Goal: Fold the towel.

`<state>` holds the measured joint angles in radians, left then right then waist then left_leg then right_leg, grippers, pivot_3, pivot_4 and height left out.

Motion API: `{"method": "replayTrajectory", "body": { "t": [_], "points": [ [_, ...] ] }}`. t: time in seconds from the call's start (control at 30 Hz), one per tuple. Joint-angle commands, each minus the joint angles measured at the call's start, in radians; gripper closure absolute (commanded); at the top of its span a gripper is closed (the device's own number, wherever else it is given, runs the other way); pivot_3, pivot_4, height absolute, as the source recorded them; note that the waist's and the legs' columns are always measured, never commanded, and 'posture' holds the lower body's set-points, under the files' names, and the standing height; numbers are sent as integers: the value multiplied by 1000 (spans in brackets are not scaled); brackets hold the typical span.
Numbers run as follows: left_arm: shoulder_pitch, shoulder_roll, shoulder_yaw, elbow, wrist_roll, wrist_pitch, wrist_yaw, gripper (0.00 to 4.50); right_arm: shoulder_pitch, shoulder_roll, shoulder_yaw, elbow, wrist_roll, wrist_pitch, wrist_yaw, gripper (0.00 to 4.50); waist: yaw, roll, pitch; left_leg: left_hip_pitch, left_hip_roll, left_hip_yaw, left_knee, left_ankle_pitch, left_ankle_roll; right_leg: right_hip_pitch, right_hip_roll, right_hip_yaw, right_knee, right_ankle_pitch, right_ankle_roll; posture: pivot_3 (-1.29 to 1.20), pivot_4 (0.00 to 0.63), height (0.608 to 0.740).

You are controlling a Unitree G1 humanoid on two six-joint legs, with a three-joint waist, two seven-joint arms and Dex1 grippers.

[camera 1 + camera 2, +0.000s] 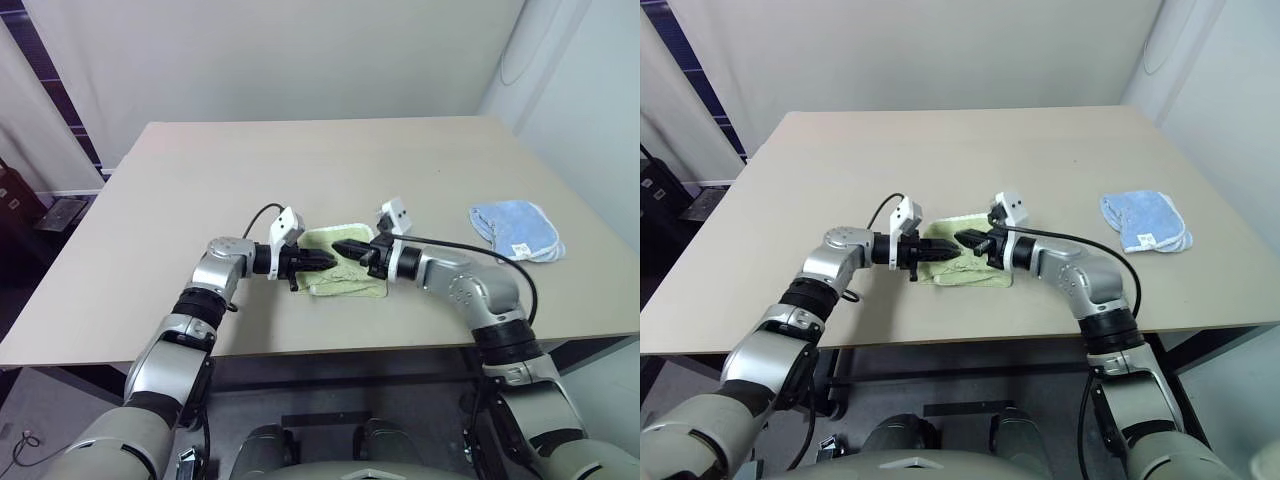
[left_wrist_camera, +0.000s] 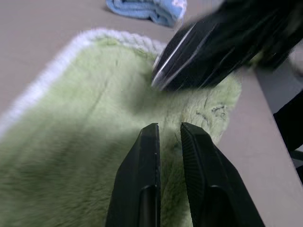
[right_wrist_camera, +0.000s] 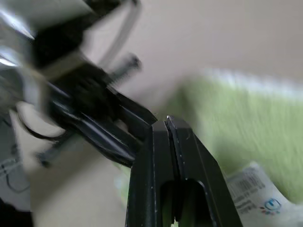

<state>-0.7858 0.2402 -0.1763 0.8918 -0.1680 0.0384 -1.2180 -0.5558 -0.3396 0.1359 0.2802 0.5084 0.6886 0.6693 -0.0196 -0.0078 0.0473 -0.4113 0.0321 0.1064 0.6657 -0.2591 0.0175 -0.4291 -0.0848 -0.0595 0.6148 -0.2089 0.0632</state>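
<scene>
Both grippers meet over the folded towel [image 1: 345,270] near the table's [image 1: 200,190] front edge. Left gripper [image 2: 169,131]: fingers narrowly parted, holding nothing visible. Right gripper [image 3: 165,124]: fingers pressed together. Blue cloth [image 1: 515,228] lies well apart.
</scene>
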Motion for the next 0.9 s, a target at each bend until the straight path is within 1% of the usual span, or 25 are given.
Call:
{"method": "replayTrajectory", "body": {
  "t": [0.03,0.2,0.33,0.37,0.43,0.47,0.57,0.6,0.63,0.67,0.7,0.73,0.8,0.83,0.9],
  "points": [
    [6,-8,-21,82,63,-99,5,3733,-5,12,2,133,-79,-94,25,4500,1,0,0,0,0,0,0,0,0,0,0,0,0,0,0,0,0,740],
    [10,-21,15,114,44,-88,-47,3733,35,13,24,205,-162,-145,42,4500,0,-1,-2,2,0,0,0,0,0,2,0,0,0,1,1,0,0,740],
    [-31,-24,88,106,-15,-10,-44,3733,43,20,-21,140,-137,-145,53,4500,1,-1,-3,3,1,-1,1,0,0,3,0,0,0,0,-1,0,0,740],
    [-39,-20,105,96,-32,23,-53,3567,42,21,-36,112,-123,-141,57,4500,1,-1,-3,3,1,-1,2,0,0,3,0,0,0,0,-1,0,0,740],
    [-48,3,127,56,-62,99,-92,3183,39,26,-79,30,-78,-114,58,4108,1,-1,-3,2,1,-1,2,0,0,3,0,0,0,0,-1,0,0,740],
    [-56,17,152,33,-93,162,-103,2908,32,33,-114,-11,-45,-90,43,3934,0,0,-2,1,1,-1,1,0,0,2,0,0,1,0,0,0,0,740],
    [-81,73,217,-18,-165,338,-114,1843,35,37,-191,-157,48,-16,27,2936,-2,0,-1,-1,1,-1,1,0,0,-1,0,0,2,1,2,0,0,740],
    [-84,95,226,-29,-169,379,-107,1501,39,36,-211,-202,78,15,21,2570,-2,0,-1,-1,1,-1,1,0,0,-1,1,0,2,1,3,0,0,740],
    [-86,117,234,-36,-174,422,-99,1042,42,34,-232,-243,109,45,13,2114,-3,0,-1,-1,2,-2,1,0,0,-1,1,0,2,1,3,0,0,740],
    [-88,139,241,-38,-178,467,-93,728,46,33,-255,-282,143,75,4,1822,-3,0,-2,-1,2,-2,1,0,0,-1,1,0,2,1,3,0,0,740],
    [-93,162,245,-31,-181,519,-86,327,47,34,-280,-315,176,105,-12,1411,-2,0,-1,0,2,-2,0,0,0,-1,2,0,2,1,3,0,0,740],
    [-104,189,244,-17,-182,598,-84,33,44,30,-310,-337,216,153,-32,1109,-2,0,-1,0,2,-2,0,0,0,-1,2,0,2,1,3,0,0,740],
    [-119,219,231,9,-167,687,-66,0,44,23,-339,-359,260,223,-66,281,-2,0,-1,0,2,-2,0,0,0,-1,2,-1,2,1,3,0,0,740],
    [-134,224,227,43,-154,724,-39,0,46,22,-355,-361,284,255,-81,41,0,0,-1,0,2,-2,0,0,0,0,1,-1,2,1,2,0,0,740],
    [-167,220,229,102,-144,802,9,0,53,22,-384,-364,327,304,-105,41,5,-1,-1,0,2,-2,1,0,0,0,1,-1,2,0,0,0,0,740]
  ]
}}
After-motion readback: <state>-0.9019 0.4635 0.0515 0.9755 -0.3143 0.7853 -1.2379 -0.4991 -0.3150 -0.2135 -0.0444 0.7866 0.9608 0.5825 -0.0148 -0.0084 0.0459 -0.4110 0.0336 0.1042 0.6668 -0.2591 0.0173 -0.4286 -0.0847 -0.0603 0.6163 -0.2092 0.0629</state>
